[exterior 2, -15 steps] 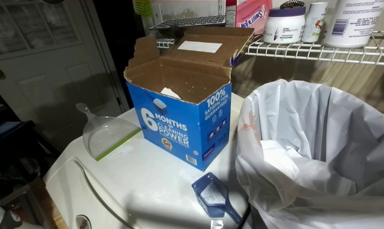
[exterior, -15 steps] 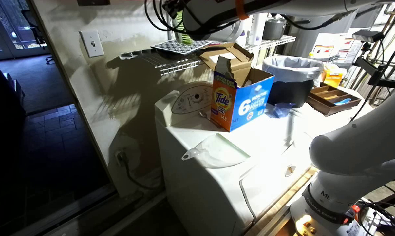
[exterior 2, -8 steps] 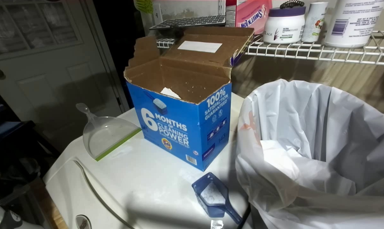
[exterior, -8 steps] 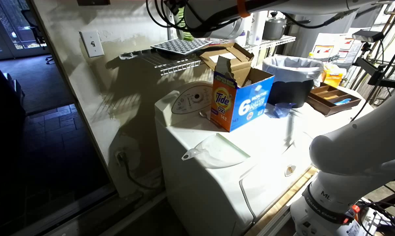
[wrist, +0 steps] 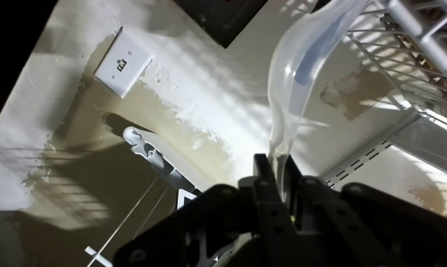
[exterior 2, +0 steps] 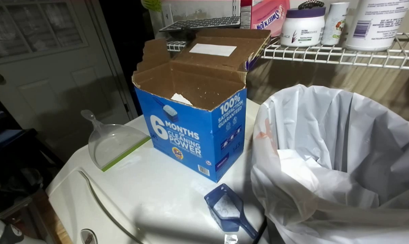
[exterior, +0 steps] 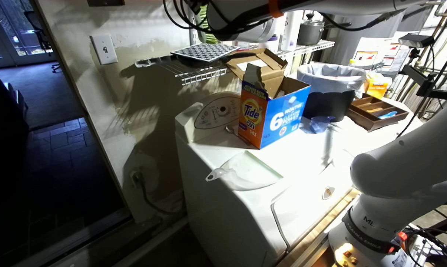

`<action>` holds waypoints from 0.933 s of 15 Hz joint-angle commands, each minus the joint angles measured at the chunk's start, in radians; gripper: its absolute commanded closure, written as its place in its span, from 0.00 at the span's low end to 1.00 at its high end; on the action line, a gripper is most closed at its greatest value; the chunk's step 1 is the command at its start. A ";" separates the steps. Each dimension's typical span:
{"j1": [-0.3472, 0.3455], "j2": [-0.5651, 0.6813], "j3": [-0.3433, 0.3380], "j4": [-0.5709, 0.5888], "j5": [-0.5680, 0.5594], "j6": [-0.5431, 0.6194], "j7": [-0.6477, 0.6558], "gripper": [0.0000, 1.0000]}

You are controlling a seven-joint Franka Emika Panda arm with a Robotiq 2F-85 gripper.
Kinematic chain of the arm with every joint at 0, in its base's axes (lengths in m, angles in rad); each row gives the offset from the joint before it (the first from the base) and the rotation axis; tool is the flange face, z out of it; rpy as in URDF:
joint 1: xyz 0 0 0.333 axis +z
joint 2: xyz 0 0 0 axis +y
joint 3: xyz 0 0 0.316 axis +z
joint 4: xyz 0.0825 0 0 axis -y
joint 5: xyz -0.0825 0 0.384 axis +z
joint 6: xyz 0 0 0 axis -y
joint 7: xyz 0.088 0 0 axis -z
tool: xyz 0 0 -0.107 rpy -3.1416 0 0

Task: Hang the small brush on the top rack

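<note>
The small brush shows its long clear handle (wrist: 292, 79) in the wrist view, rising from between the fingertips toward the upper right. My gripper (wrist: 277, 161) is shut on that handle. Green bristles of the brush (exterior 2: 152, 4) peek in at the top edge of an exterior view; in an exterior view some bristles (exterior: 211, 38) also show beneath the arm. A white wire rack, the top rack (wrist: 418, 40), fills the wrist view's upper right corner. The handle's far end leaves the picture near it, and I cannot tell whether they touch. The exterior views cut off the gripper.
Below the arm lies a lower wire shelf (exterior: 203, 77) bearing a checkered panel (exterior: 208, 52). An open detergent box (exterior: 284, 115), a clear dustpan (exterior 2: 114, 142) and a lined bin (exterior 2: 303, 112) stand on the white washer. A dark box (wrist: 225, 16) is on the wall.
The green bristles have risen a little in both exterior views, and the arm has lifted slightly with them. The grip looks unchanged; things on the washer have not moved.
</note>
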 commanded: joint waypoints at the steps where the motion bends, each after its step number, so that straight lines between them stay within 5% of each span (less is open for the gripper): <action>1: 0.003 0.012 0.000 0.025 -0.008 0.012 -0.008 0.97; 14: -0.028 0.017 0.008 0.036 -0.010 0.015 -0.024 0.97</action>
